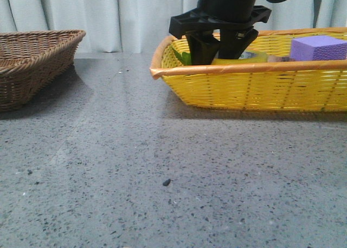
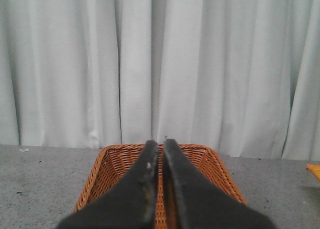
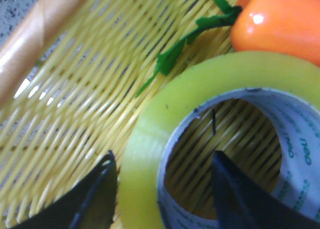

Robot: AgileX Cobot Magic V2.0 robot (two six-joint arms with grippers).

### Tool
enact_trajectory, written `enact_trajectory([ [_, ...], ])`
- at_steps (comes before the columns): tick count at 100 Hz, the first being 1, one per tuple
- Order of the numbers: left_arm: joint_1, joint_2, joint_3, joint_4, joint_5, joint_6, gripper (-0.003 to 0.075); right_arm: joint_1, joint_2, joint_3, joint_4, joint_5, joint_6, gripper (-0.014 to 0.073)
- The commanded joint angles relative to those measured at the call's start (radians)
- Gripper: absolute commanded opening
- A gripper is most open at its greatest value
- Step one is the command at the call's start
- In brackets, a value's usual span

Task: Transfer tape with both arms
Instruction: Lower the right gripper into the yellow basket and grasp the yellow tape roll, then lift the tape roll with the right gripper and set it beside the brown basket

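The tape (image 3: pixel 210 79), a yellow roll with a white core and green print, lies flat in the yellow basket (image 3: pixel 65 119). My right gripper (image 3: pixel 163 159) is open and straddles the roll's wall, one finger outside the roll and the other inside the core. The inner finger stands apart from the core wall. In the front view the right gripper (image 1: pixel 219 47) reaches down into the yellow basket (image 1: pixel 244 88), and a bit of the tape (image 1: pixel 255 57) shows beside it. My left gripper (image 2: pixel 159 143) is shut and empty above a brown wicker basket (image 2: pixel 112 164).
An orange carrot (image 3: pixel 280 24) with green leaves (image 3: pixel 175 54) lies against the tape. A purple foam block (image 1: pixel 317 47) sits in the yellow basket at the right. The brown wicker basket (image 1: pixel 32 64) stands at the far left of the grey table (image 1: pixel 162 167). A white curtain hangs behind.
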Motion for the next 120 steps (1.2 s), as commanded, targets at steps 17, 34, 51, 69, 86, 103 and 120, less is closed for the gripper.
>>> enact_trajectory([
  [17, 0.002, 0.012, -0.038, -0.005, -0.08, -0.01, -0.0021, 0.001, -0.05, -0.035, -0.014, -0.013, -0.027, 0.0149],
  [34, 0.002, 0.012, -0.038, -0.005, -0.08, -0.01, -0.0021, 0.001, -0.05, -0.035, -0.014, -0.013, -0.027, 0.0064],
  [51, 0.002, 0.012, -0.038, -0.005, -0.08, -0.01, -0.0021, 0.001, -0.05, -0.035, -0.014, -0.013, -0.027, -0.0003],
  [69, 0.002, 0.012, -0.038, -0.005, -0.08, -0.01, -0.0021, 0.001, -0.05, -0.039, -0.014, -0.013, -0.027, -0.0038],
  [86, 0.002, 0.012, -0.038, -0.005, -0.08, -0.01, -0.0021, 0.001, -0.058, -0.088, -0.014, 0.026, -0.027, -0.0038],
  [103, 0.002, 0.012, -0.038, -0.005, -0.08, -0.01, -0.0021, 0.016, -0.063, -0.209, -0.014, 0.112, -0.027, -0.0038],
  [120, 0.002, 0.012, -0.038, -0.005, -0.08, -0.01, -0.0021, 0.08, -0.063, -0.344, -0.014, 0.157, -0.027, -0.0038],
])
